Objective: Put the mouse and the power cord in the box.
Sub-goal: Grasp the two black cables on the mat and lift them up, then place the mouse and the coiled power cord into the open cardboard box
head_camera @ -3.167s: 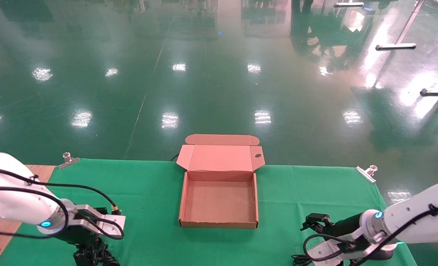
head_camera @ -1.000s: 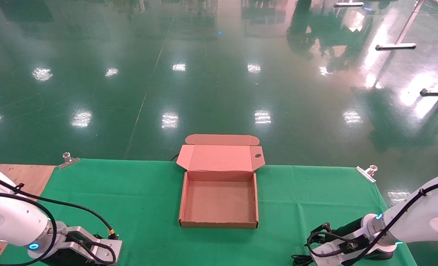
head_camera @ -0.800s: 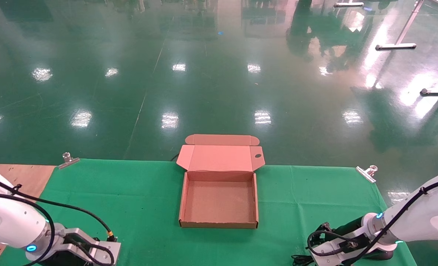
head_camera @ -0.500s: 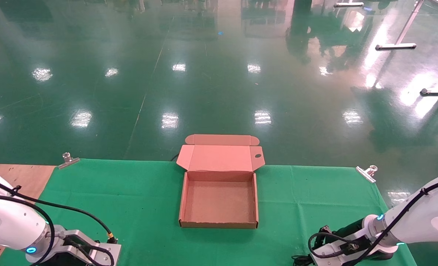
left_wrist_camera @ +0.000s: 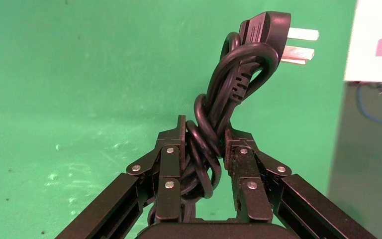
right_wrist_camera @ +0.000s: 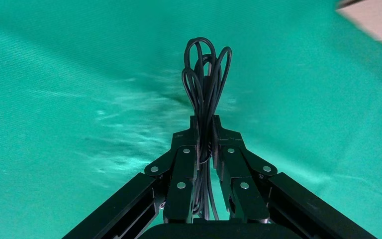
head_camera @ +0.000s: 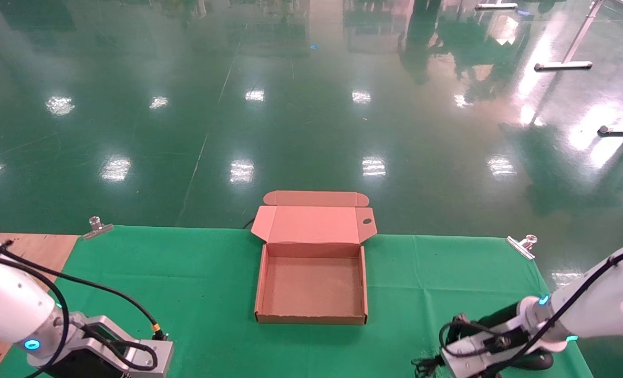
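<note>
- My left claw (left_wrist_camera: 204,149) is clamped across the middle of the power cord (left_wrist_camera: 229,94); I take the coil at its waist so the loops stay bunched, and the plug end with its three bare prongs stands out beyond the fingertips.
- My right claw (right_wrist_camera: 205,137) is closed on the thin bundled cable (right_wrist_camera: 206,79) of the mouse (head_camera: 532,361); in the head view a dark rounded body shows under that wrist at the table's near right corner, which I judge to be the mouse itself.
- Both arms sit low at the near corners, left and right, each well apart from the box (head_camera: 311,286).
- The box lies open between them at the table's far middle, lid folded back, nothing inside; its low walls are all I must clear.
- Green cloth (head_camera: 196,273) covers the table, held by a metal clip (head_camera: 97,227) on the far left and another (head_camera: 521,245) on the far right; neither lies on my path.
</note>
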Motion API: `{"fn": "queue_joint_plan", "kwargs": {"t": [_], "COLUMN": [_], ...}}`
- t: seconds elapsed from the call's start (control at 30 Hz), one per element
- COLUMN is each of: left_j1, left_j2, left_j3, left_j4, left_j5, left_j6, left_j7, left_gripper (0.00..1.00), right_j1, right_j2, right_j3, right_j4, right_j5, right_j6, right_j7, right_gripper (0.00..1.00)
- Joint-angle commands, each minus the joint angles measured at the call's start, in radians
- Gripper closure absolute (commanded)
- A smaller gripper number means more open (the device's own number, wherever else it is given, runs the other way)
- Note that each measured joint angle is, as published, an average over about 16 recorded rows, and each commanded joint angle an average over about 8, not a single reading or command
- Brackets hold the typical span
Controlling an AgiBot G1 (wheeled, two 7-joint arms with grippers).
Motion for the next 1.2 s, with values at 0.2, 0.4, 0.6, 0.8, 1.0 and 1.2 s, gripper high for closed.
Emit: {"fn": "queue_joint_plan", "kwargs": {"t": [0.2,0.4,0.6,0.8,1.0,1.2], "left_j1": [-0.067,-0.126,-0.194,-0.251,-0.275,-0.255], "left_j2": [0.002,0.043,0.099,0.151,0.167,0.17], "left_j3": [-0.028,-0.047,-0.054,-0.045,-0.052,-0.06], "left_j4": [-0.004,-0.017,-0.037,-0.07,-0.122,-0.163], "left_j5": [-0.04,-0.067,-0.077,-0.064,-0.078,-0.1], "left_j6": [0.082,0.097,0.061,0.005,-0.054,-0.168], "left_j7": [-0.02,-0.059,-0.109,-0.155,-0.18,-0.189], "left_gripper": [1.0,1.0,1.0,1.0,1.0,1.0], "right_j1": [0.078,0.164,0.244,0.312,0.332,0.31], "right_j2": [0.029,0.055,0.072,0.057,0.009,-0.025], "right_j3": [0.032,0.055,0.075,0.098,0.105,0.105], "right_j4": [0.011,0.04,0.088,0.156,0.225,0.251], "right_j5": [0.047,0.081,0.11,0.143,0.151,0.149], "right_j6": [-0.092,-0.191,-0.264,-0.291,-0.255,-0.212], "right_j7": [-0.004,0.019,0.072,0.152,0.23,0.263], "right_gripper": [1.0,1.0,1.0,1.0,1.0,1.0]}}
